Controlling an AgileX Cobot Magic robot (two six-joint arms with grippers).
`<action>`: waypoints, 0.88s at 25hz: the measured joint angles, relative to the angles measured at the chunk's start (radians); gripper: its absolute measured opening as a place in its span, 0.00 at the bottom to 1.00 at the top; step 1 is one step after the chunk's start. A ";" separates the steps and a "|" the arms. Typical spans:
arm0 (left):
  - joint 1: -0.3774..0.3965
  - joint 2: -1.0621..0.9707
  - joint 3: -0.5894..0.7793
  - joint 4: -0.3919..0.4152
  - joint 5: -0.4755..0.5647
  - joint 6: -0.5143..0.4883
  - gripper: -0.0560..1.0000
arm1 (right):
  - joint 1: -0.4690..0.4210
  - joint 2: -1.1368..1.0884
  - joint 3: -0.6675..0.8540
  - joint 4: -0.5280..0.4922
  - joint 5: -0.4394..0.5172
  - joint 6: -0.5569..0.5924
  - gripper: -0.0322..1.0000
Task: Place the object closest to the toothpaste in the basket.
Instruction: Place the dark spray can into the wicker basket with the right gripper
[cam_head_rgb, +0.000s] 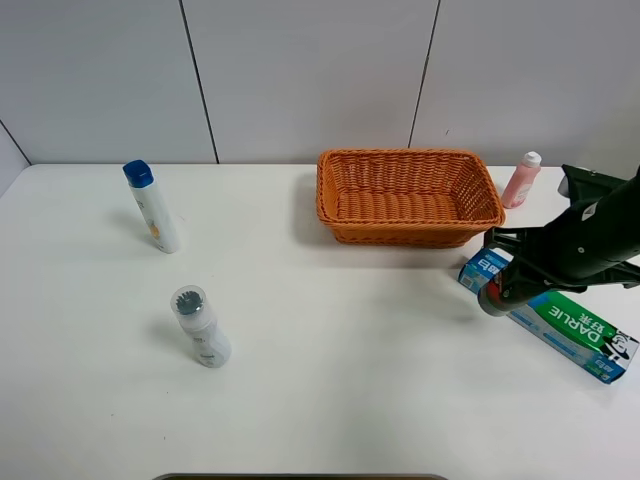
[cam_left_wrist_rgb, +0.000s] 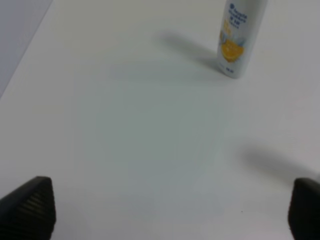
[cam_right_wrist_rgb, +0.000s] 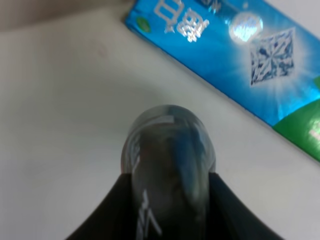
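The toothpaste (cam_head_rgb: 560, 320) is a blue and green box lying at the right of the table, also seen in the right wrist view (cam_right_wrist_rgb: 225, 55). My right gripper (cam_head_rgb: 497, 292) hovers just left of the box, shut on a small dark bottle with a clear cap (cam_head_rgb: 492, 299). The right wrist view shows that bottle (cam_right_wrist_rgb: 170, 145) end-on between the black fingers (cam_right_wrist_rgb: 107, 215). The orange wicker basket (cam_head_rgb: 408, 232) stands behind, at the back centre-right. My left gripper (cam_left_wrist_rgb: 170, 210) is open over bare table, with nothing between its fingertips.
A pink bottle (cam_head_rgb: 521, 180) stands right of the basket. A white bottle with a blue cap (cam_head_rgb: 153, 207) stands at the left, also in the left wrist view (cam_left_wrist_rgb: 237, 40). A white bottle with a clear cap (cam_head_rgb: 200, 325) stands nearer the front left.
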 joint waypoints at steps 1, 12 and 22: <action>0.000 0.000 0.000 0.000 0.000 0.000 0.94 | 0.000 -0.025 0.000 0.000 0.001 0.000 0.35; 0.000 0.000 0.000 0.000 0.000 0.000 0.94 | 0.038 -0.204 -0.109 -0.026 0.072 -0.025 0.35; 0.000 0.000 0.000 0.000 0.000 0.000 0.94 | 0.117 -0.129 -0.308 -0.060 0.079 -0.025 0.35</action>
